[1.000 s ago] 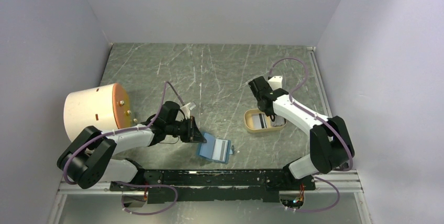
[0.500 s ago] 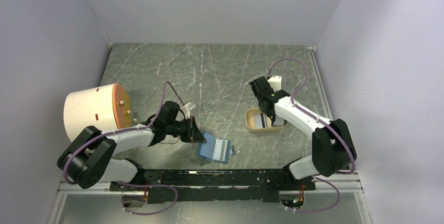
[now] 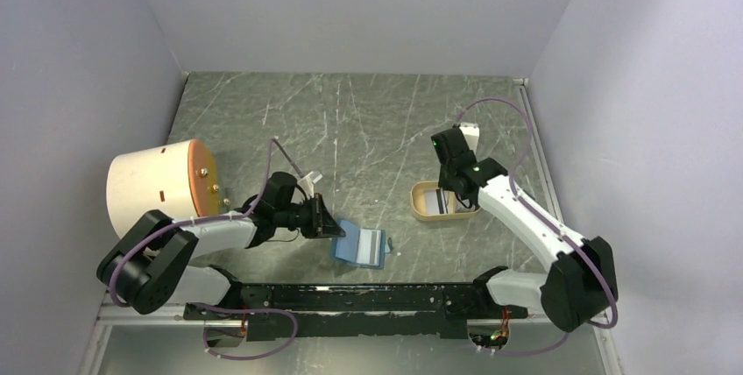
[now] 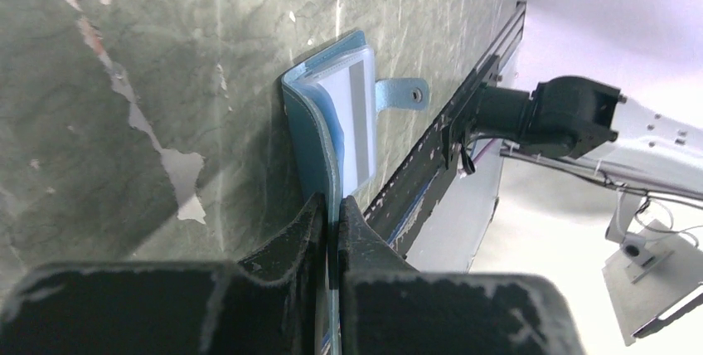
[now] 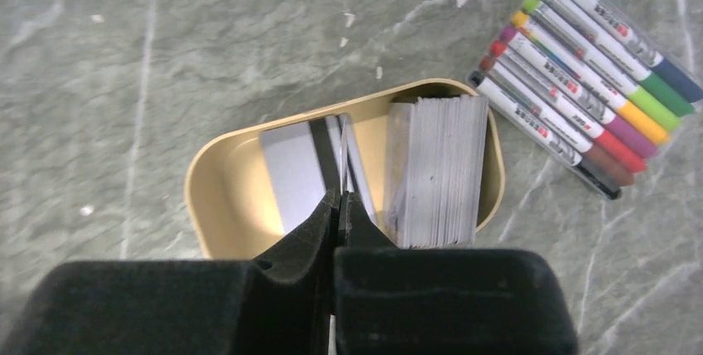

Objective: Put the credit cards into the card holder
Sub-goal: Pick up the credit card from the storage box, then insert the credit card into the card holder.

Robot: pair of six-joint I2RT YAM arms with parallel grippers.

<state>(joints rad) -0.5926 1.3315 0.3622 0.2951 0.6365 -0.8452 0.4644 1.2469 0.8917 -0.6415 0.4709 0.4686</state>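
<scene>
The teal card holder [image 3: 361,248] lies open near the front edge, with a pale striped card [image 4: 358,114] in it and its snap tab [image 4: 402,94] sticking out. My left gripper [image 4: 332,201] is shut on the holder's near flap, seen from above at the holder's left end [image 3: 329,224]. My right gripper [image 5: 338,197] hangs over the tan tray [image 5: 207,181], shut on a thin credit card [image 5: 342,152] held edge-on. Another card with a dark stripe [image 5: 290,168] lies flat in the tray beside an upright stack of cards [image 5: 439,168].
A pack of coloured markers [image 5: 584,73] lies just right of the tray. A cream drum with an orange face [image 3: 158,178] stands at the far left beside the left arm. The black rail [image 3: 350,298] runs along the table's near edge.
My right gripper has closed on a card in the tray, and the right arm has swung its elbow out to the right. The left gripper keeps its hold on the card holder.
</scene>
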